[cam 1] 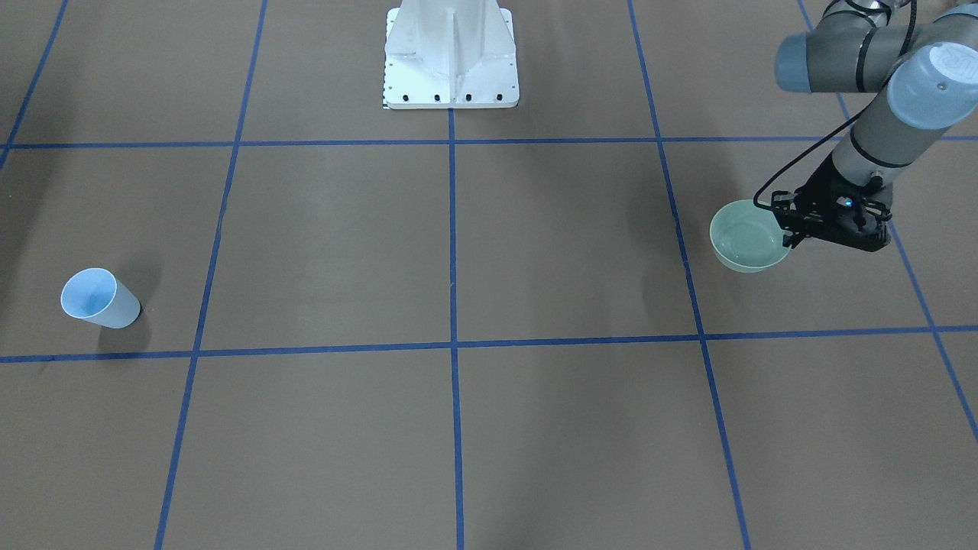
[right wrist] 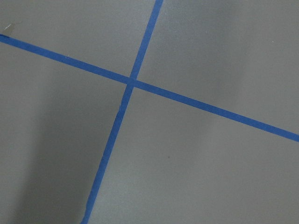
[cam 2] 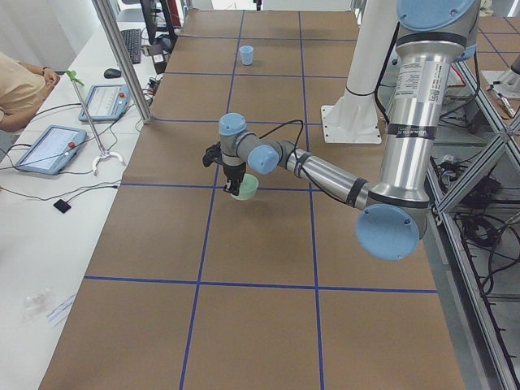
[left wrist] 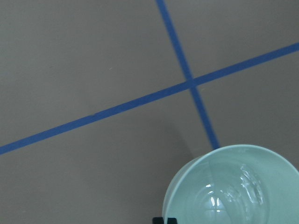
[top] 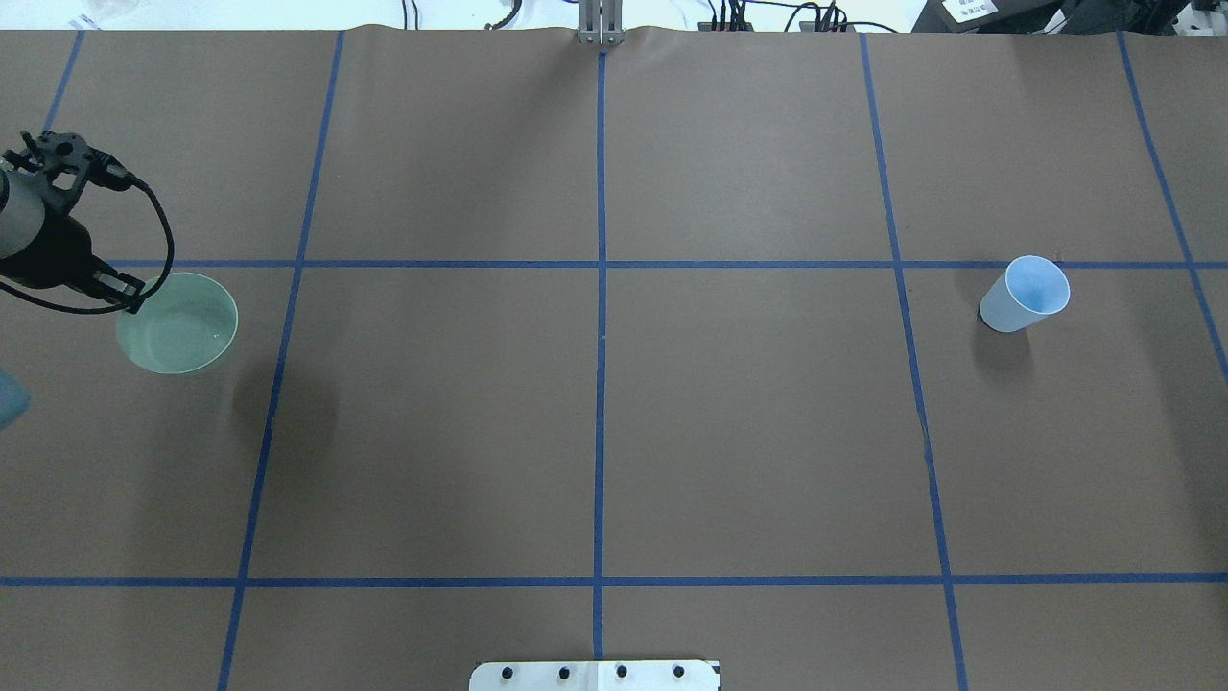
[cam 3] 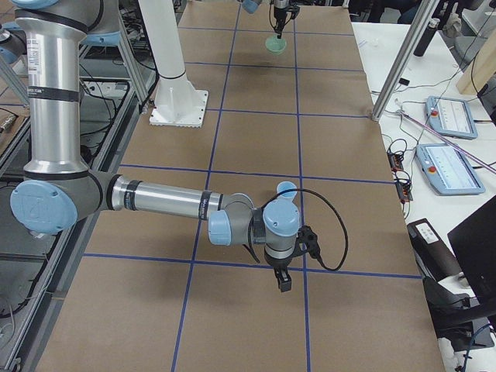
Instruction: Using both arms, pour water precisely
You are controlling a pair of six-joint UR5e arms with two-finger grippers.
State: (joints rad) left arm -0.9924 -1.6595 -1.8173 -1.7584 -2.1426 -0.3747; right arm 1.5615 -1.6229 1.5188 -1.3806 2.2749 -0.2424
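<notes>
Overhead exterior, left gripper point(top: 132, 296): clamped on bowl point(top: 187, 331) rim
water point(left wrist: 245, 186): glints inside bowl
cup point(top: 1025, 294): well apart from bowl
right gripper point(cam 3: 281, 284): far from bowl, opening can't tell

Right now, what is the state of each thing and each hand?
green bowl: held level at its rim, seemingly lifted.
water: a little, in the green bowl.
blue cup: upright on the table, untouched.
left hand: shut on the bowl's rim.
right hand: over the table; grip cannot be told.
</notes>
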